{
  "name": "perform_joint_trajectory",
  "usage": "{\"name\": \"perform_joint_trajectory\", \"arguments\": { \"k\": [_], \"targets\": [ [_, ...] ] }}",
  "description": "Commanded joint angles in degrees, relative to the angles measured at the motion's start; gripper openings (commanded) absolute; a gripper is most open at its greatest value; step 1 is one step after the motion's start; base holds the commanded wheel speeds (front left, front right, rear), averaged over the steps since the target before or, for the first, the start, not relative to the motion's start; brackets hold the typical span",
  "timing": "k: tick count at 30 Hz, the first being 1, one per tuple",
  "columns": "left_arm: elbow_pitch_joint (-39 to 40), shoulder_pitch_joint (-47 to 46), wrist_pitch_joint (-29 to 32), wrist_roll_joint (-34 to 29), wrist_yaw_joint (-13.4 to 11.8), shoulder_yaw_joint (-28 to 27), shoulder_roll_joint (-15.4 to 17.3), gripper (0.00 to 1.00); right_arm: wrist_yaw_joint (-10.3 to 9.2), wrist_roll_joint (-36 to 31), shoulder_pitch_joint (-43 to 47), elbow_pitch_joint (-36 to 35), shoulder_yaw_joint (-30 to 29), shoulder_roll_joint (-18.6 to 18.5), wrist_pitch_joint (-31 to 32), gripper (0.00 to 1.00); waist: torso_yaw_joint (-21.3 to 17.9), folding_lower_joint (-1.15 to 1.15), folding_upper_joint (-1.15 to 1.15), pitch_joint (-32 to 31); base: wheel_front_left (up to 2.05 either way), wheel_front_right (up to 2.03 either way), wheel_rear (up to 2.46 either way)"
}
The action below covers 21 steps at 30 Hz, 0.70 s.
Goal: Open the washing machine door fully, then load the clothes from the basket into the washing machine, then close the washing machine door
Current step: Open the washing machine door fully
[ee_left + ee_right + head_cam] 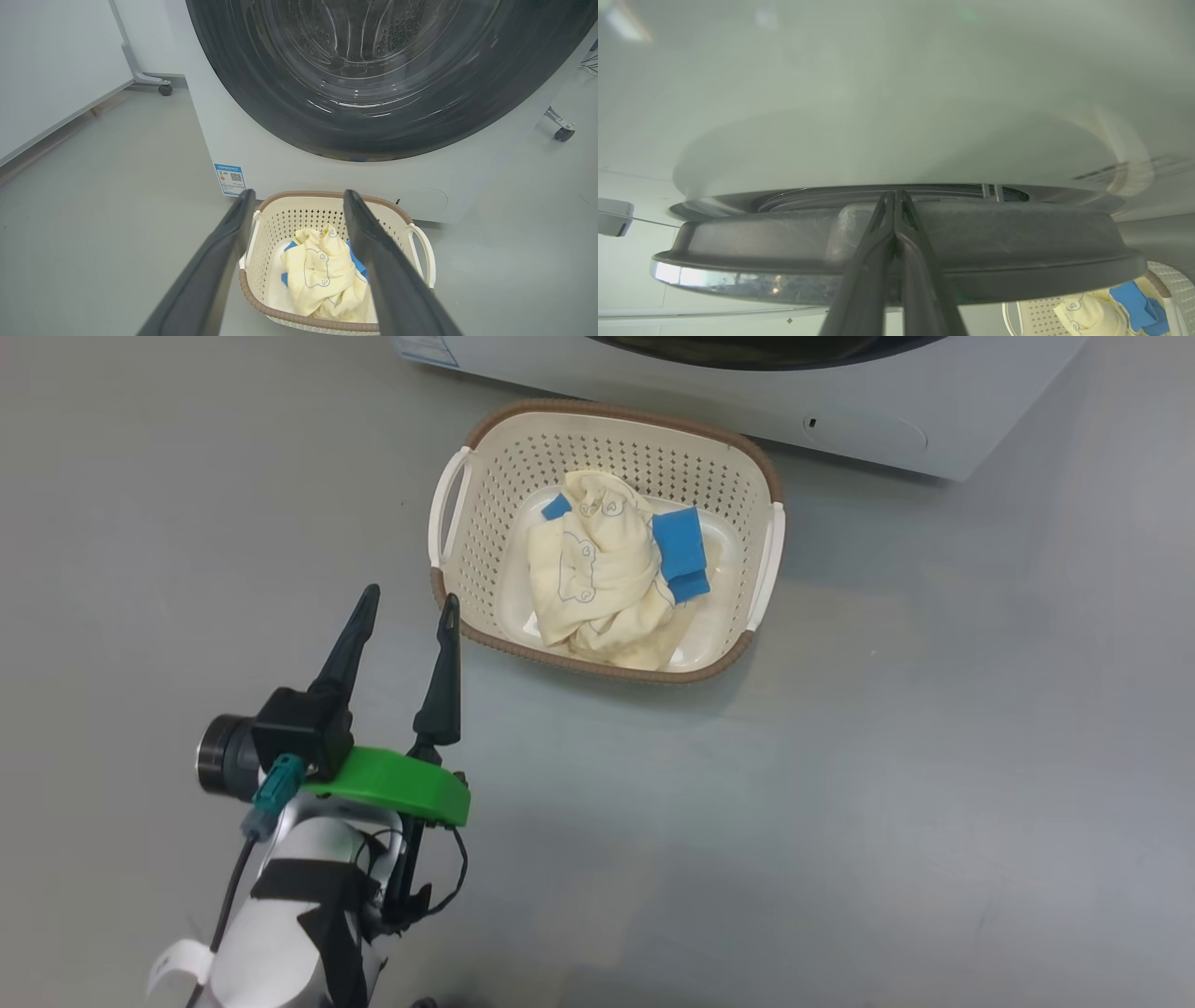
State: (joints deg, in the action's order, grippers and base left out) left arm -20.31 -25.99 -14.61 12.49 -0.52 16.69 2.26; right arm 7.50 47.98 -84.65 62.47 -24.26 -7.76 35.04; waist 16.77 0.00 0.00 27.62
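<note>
**Door barely started, clothes waiting**

My right gripper [895, 192] has its fingers pressed together, holding nothing. The tips sit against the edge of the washing machine door [1017, 252], seen edge-on, and I cannot tell whether they hook behind the rim. In the left wrist view the door covers the drum, so I judge the opening barely begun.

The basket [607, 407] sits at 6 o'clock of the washing machine [868, 401], with the clothes [597, 579] heaped inside. My left gripper [411, 595], fingers spread wide and empty, hovers at the basket's 7 o'clock.

Two risks: the shut tips could slide off the glossy rim, letting the door fall back. The left fingers could also clip the basket's rim and shove it.
</note>
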Motion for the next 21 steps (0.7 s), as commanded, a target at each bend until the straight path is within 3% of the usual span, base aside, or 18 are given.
{"name": "perform_joint_trajectory", "arguments": {
  "k": [1,21],
  "targets": [
    [1.9,-1.3,-0.4,-0.7,0.1,-2.1,0.9,1.0,-0.01,-0.9,-4.1,-1.5,1.0,0.6,0.8,0.0,0.2,0.0,0.0,0.4,0.0,0.0,0.0],
    [1.7,-2.4,-0.4,-1.0,-1.4,-2.2,0.6,1.0,-0.01,-1.0,-4.3,0.5,3.3,2.1,8.1,0.0,0.6,0.0,0.0,1.6,0.0,0.0,0.0]
  ]
}}
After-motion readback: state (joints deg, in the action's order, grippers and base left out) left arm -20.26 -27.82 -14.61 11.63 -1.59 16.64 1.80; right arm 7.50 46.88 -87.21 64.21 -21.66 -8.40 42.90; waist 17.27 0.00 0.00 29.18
